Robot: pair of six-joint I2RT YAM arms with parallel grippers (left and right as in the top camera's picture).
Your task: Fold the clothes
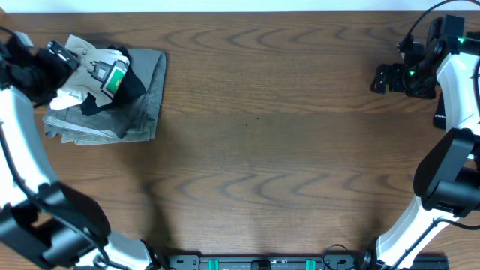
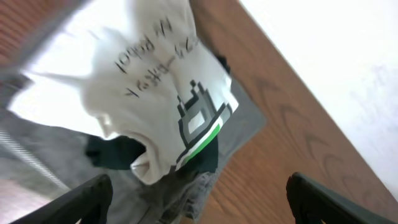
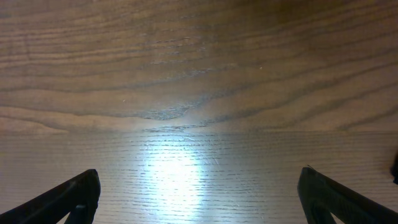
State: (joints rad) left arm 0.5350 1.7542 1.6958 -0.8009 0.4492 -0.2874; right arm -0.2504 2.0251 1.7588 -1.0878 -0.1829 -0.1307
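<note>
Wooden table (image 1: pixel 262 150), seen overhead: shirt (image 1: pixel 84 51) heaped on grey cloth (image 1: pixel 146 97) at far left. Only by the wrist views can we tell the left gripper (image 2: pixel 200 190) gapes empty above its print (image 2: pixel 199 121), perhaps pixel art, and the right gripper (image 3: pixel 199 193) gapes over wood.

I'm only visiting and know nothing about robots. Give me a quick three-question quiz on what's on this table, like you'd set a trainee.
1. True or false: the white T-shirt lies on top of a grey folded cloth.
2. What does the right gripper hold? A) a sock B) nothing C) the T-shirt
3. Fill in: the T-shirt's print is black and ____.
Key: 1 true; 2 B; 3 green.
</note>
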